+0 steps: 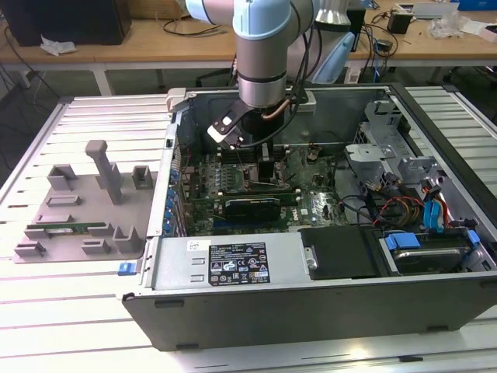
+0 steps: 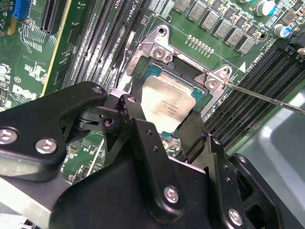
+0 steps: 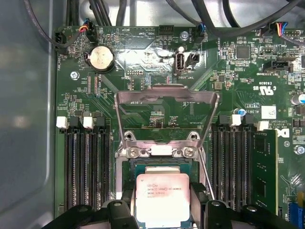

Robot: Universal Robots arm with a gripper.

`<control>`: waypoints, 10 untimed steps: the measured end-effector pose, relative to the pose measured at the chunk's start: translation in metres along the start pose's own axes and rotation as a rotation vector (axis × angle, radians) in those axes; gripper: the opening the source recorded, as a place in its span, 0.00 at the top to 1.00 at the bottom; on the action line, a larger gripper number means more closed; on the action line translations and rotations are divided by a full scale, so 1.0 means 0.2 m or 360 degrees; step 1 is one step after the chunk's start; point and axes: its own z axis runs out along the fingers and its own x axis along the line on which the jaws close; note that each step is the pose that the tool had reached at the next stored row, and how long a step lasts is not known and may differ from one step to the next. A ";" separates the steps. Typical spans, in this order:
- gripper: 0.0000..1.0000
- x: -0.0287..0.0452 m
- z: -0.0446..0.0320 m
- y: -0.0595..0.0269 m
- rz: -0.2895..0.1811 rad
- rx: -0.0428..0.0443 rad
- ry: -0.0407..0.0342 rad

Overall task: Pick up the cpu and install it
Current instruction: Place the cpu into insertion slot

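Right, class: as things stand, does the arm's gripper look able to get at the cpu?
Likely yes: the gripper seems closed on the cpu over the socket, whose metal frame stands flipped open, leaving the way free.

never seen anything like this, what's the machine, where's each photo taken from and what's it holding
It is a robot arm working inside an open computer case on a slatted table. The exterior view comes from a camera off the arm; both wrist views come from cameras riding on it, looking at the green motherboard. Its black jaws press opposite sides of the cpu, a silver square chip, over the socket, whose metal frame is flipped up. On the exterior view's left lies a grey tray holding a memory stick.
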 end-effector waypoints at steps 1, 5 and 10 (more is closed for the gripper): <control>0.46 0.000 0.001 0.000 0.0000 0.0000 0.0000; 0.46 0.000 0.002 0.000 0.0000 0.0000 0.0000; 0.46 0.000 0.002 0.000 0.0033 0.0000 -0.0002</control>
